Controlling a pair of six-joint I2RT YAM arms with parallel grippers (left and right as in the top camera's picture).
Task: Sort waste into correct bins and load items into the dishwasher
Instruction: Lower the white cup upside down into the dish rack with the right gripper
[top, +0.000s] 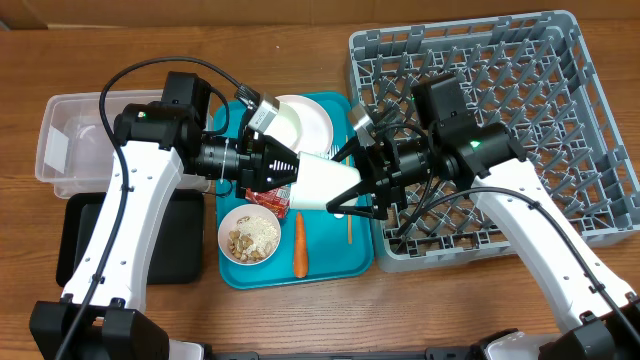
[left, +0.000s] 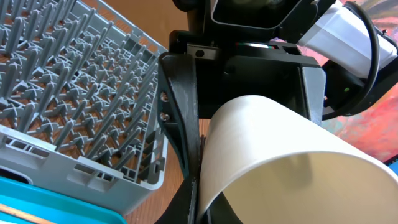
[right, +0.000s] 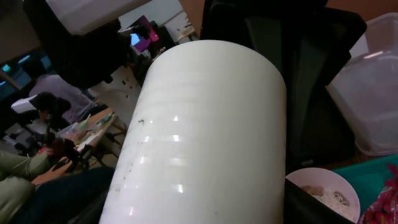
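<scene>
The left tool is clenched on the rim of the white cup and holds it on its side in the air above the teal tray, between the two arms and near the grey rack. The right tool has its jaws spread on either side of the cup's other end; whether they touch it I cannot tell. On the tray below lie a white bowl, a carrot and a wooden stick.

Smooth, slightly glossy white cup; matt grey plastic rack; wood-grain table; clear plastic tub
</scene>
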